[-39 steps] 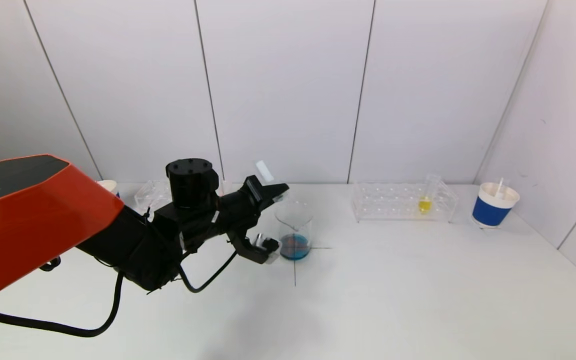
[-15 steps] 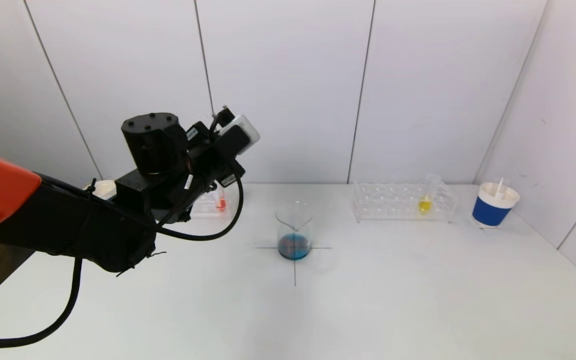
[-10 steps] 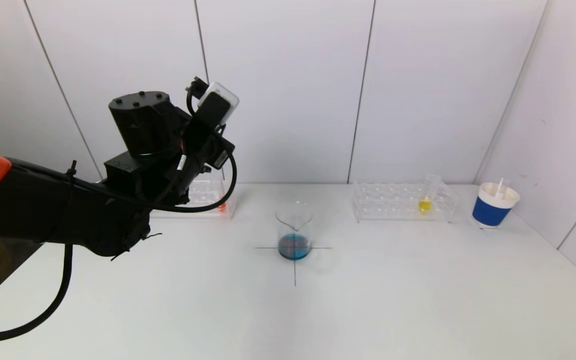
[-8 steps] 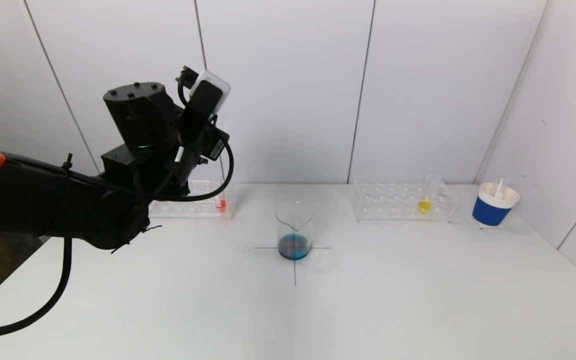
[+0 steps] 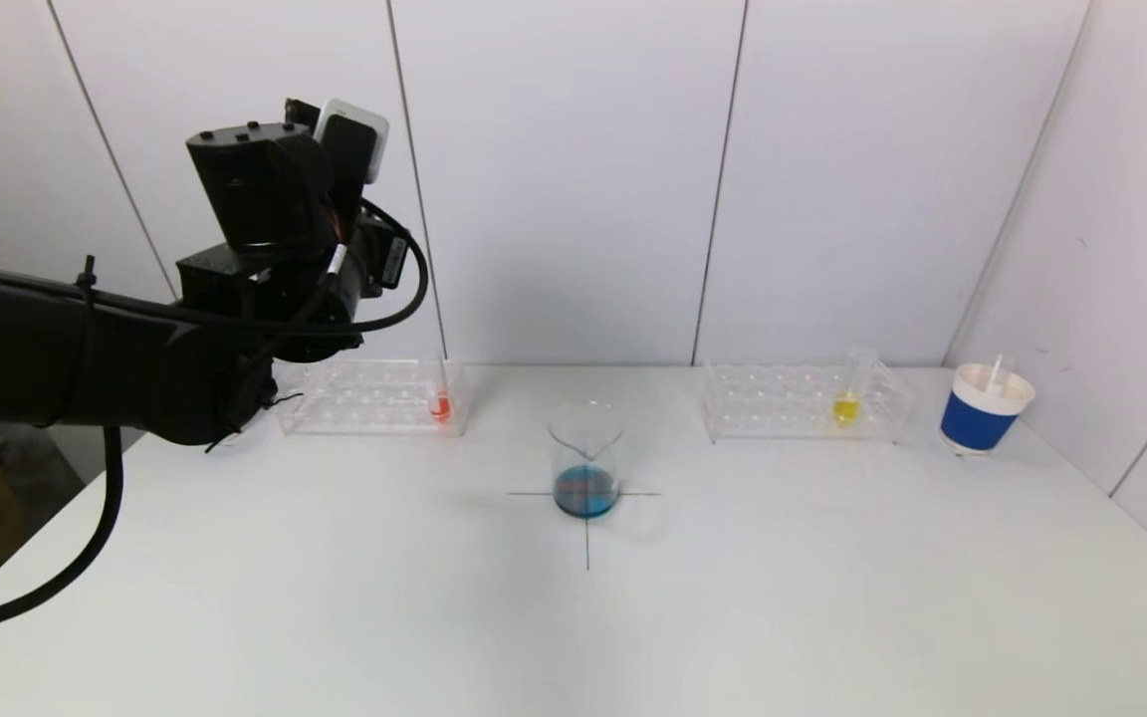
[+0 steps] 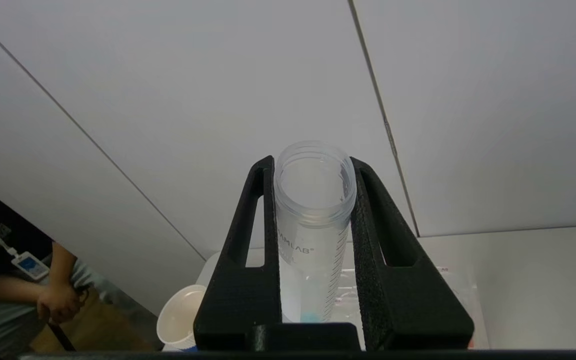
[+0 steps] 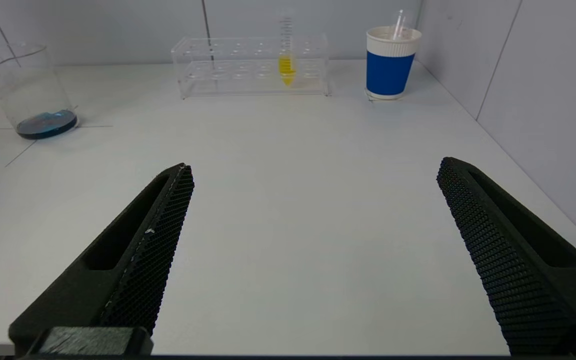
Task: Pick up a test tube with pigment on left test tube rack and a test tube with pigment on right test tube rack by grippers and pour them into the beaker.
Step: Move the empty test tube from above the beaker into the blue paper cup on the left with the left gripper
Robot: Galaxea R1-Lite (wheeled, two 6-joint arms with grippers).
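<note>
Left tool (image 6: 313, 200) is raised above the left rack (image 5: 364, 398), clamped on a nearly empty tube (image 6: 314, 225) held upright. Right tool (image 7: 313, 245) hangs low over the worktop (image 5: 733, 597), spread wide and empty. Between the racks stands the beaker (image 5: 585, 458) with blue liquid; the right rack (image 5: 793, 403) holds a yellow tube (image 5: 847, 393).

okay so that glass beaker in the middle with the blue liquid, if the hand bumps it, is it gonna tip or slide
The beaker looks more likely to slide than tip: its base is broad and the blue liquid sits low. It is nearly empty, so probably light, and the white table looks smooth. As clear glass, it is likely fragile.
</note>
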